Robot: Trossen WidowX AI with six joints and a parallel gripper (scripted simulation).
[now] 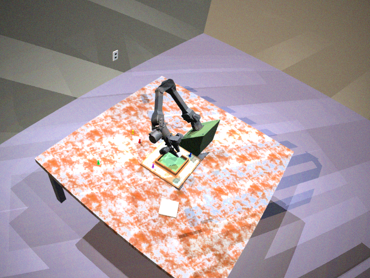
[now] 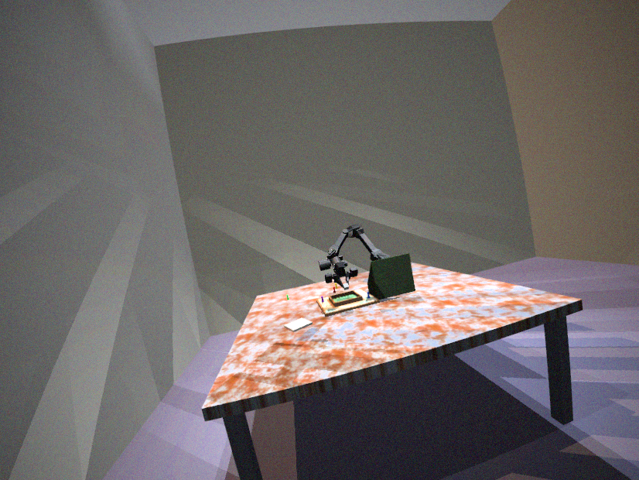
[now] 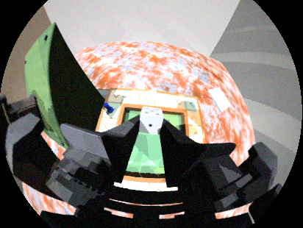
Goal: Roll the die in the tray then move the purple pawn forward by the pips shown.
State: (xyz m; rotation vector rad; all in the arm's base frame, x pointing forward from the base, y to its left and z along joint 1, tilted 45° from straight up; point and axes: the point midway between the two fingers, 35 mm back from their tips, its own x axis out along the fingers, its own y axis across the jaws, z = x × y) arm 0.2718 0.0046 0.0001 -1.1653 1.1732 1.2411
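Note:
My gripper [image 3: 150, 119] [image 2: 346, 287] is shut on the white die [image 3: 151, 118] [image 1: 178, 154] and holds it above the green-floored tray [image 1: 172, 171]. One pip shows on the die's face toward the wrist camera and several on the face beside it. The tray stands in the middle of the board [image 1: 146, 163] [image 2: 327, 311]. The purple pawn [image 1: 152, 165] [image 2: 322, 299] stands upright on the board's left side in the top view. It does not show in the wrist view. The blue pawn [image 1: 190, 154] [image 2: 368, 296] [image 3: 108, 107] stands near the board's corner beside the green block.
A tall green wedge-shaped block [image 1: 199, 140] [image 2: 392, 276] [image 3: 38, 77] stands close to the board. Yellow [image 1: 132, 132], red [image 1: 139, 141] and green [image 1: 98, 162] pawns stand on the table off the board. A white square [image 1: 168, 207] [image 2: 298, 324] [image 3: 219, 99] lies in front of the board.

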